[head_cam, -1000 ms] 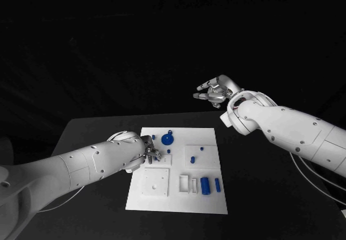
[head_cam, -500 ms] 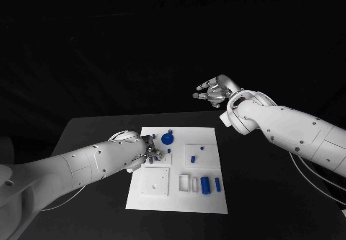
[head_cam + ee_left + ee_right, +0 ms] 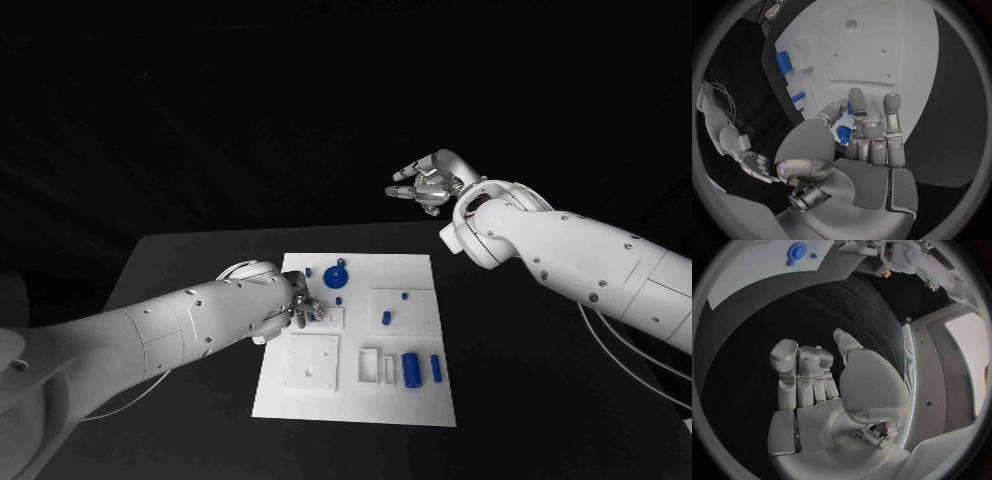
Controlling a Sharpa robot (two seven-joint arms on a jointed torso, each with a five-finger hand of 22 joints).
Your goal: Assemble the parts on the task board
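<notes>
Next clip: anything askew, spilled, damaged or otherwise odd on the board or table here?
Nothing stands out. The task board lies flat on the table, and the blue parts sit on it. The left hand works at the board; the right hand hovers beyond, holding nothing.

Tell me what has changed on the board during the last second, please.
Almost nothing visibly changed. The left robot hand stays low over the board with a small blue part at its fingers. The right robot hand stays raised beyond the table. The other parts lie as before.

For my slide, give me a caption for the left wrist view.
Left hand pinching a small blue part above the white task board.
</notes>
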